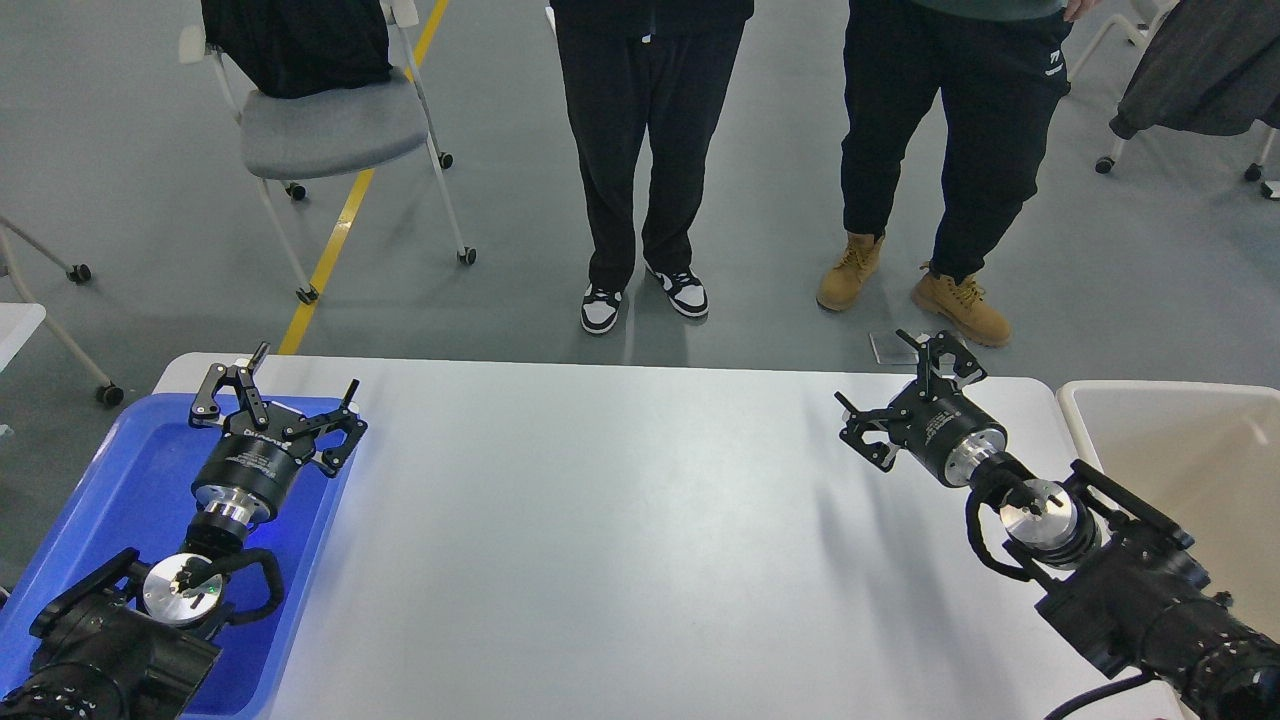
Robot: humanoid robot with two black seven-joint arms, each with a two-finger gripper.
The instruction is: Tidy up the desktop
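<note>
The desktop (620, 520) is a wide, plain grey-white tabletop with rounded corners, and nothing loose lies on it. My left gripper (278, 385) is open and empty, held over the far end of the blue tray at the table's left edge. My right gripper (898, 382) is open and empty, held above the table's far right corner, with its fingers spread toward the far edge.
A blue plastic tray (110, 480) lies at the left under my left arm. A beige rimmed bin (1180, 450) stands at the right edge. Two people (650, 150) stand just beyond the far edge. A grey wheeled chair (330, 130) stands at the far left.
</note>
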